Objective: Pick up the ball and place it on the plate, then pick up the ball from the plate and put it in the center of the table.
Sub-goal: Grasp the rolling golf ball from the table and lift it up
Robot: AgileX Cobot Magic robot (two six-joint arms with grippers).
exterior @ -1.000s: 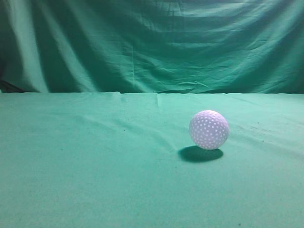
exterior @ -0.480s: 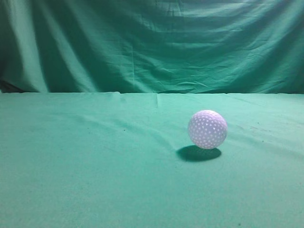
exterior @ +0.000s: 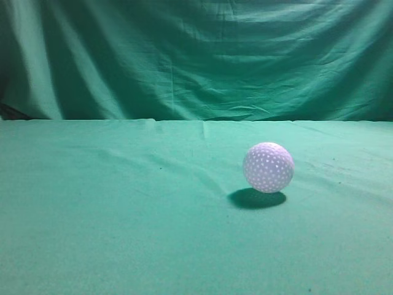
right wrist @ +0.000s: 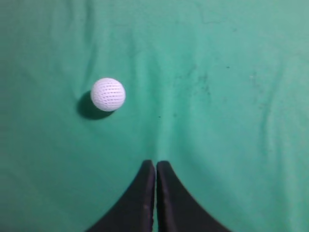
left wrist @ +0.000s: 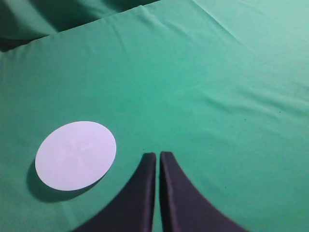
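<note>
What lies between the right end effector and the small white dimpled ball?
Only bare green cloth table, seen in the right wrist view, separates the right end effector from the ball.

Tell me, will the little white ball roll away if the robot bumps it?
Probably yes. The ball is round and sits free on the table, so a nudge would likely send it rolling. Its dimpled surface may help the right gripper hold it.

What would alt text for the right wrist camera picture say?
A small white dimpled ball rests on a wrinkled green table, up and left of the right gripper, whose two black fingers are closed together, holding nothing.
</note>
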